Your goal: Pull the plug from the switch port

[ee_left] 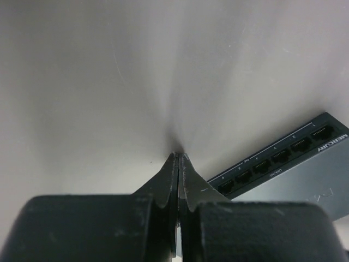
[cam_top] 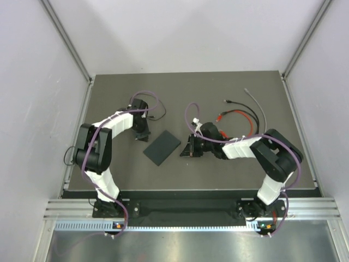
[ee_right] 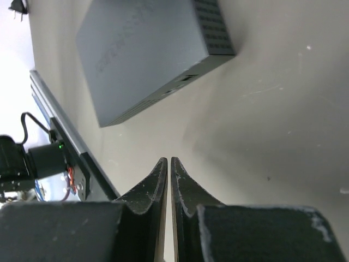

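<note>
Out on the worktop [cam_top: 245, 169], your switch [cam_top: 162, 147] sits between left fingers [ee_left: 163, 188] and right fingers [ee_right: 152, 186], both pinched together on nothing, probably since its ports [ee_left: 281, 155] look empty.

Soft, even light from above fills the overhead view: the white walls are bright and the dark table [cam_top: 180, 87] looks matt. Both wrist views wash that surface out to pale grey. The near fingers [ee_left: 163, 185] are dark and blurred, with soft shadow fanning from their tips. The switch [ee_left: 305, 180] is sharp.
</note>
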